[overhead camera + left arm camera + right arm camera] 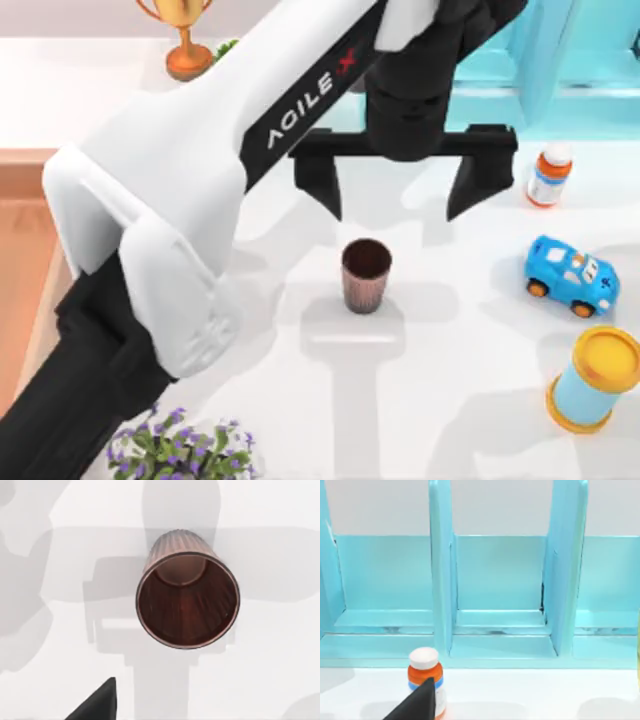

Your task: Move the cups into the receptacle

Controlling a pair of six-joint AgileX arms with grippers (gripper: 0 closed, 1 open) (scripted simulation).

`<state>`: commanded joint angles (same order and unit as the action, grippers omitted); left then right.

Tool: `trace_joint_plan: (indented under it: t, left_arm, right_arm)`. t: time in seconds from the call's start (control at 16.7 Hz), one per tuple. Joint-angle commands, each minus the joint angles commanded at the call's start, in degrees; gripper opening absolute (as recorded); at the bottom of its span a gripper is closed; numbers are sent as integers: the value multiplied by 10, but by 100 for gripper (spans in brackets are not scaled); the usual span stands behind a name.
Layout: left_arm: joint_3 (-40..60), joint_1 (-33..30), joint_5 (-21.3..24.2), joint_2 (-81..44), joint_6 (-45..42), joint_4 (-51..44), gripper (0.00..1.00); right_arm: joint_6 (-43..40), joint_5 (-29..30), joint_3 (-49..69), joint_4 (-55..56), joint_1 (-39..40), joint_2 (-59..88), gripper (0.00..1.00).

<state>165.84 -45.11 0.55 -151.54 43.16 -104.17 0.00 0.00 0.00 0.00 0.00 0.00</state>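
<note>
A: At the left edge of the table (450,400) we see a tan wooden surface (25,260). Near the front edge there is a plant with purple flowers (180,452), and at the far edge a golden trophy (185,35).

B: Our left arm (190,220) starts at the front left corner and reaches diagonally toward the far middle. The left gripper (404,197) points down, with its jaws wide open and nothing between them.

A: Where is the cup?

B: The dark brown ribbed cup (366,275) stands upright near the middle of the table, a little closer to the front edge than the fingertips and apart from them. In the left wrist view we look into its open mouth (187,600), and one black finger (97,705) shows at the picture's border.

A: And to the right?

B: Near the far right corner stands a small orange and white bottle (549,174), in front of the turquoise shelf frame (590,60). Toward the right edge we see a blue toy car (572,275), and nearer the front a blue cylinder with yellow lid (595,380). The right wrist view faces the shelf frame (500,580) and the bottle (426,672); for the right gripper's jaws we cannot tell.
</note>
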Motion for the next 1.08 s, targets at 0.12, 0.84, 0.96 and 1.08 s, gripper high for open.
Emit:
trace_joint_plan:
  t: [0.12, 0.84, 0.96, 1.08]
  left_arm:
    - [0, 0, 0, 0, 0, 0, 100]
    - [-266, 2, -1, 65, -2, 196, 100]
    - [-339, 2, -1, 83, -1, 251, 100]
    - [-388, 1, -1, 93, -1, 291, 100]
  right_arm:
    - [0, 0, 0, 0, 0, 0, 100]
    - [0, 0, 0, 0, 0, 0, 100]
    - [0, 0, 0, 0, 0, 0, 100]
    - [0, 0, 0, 0, 0, 0, 100]
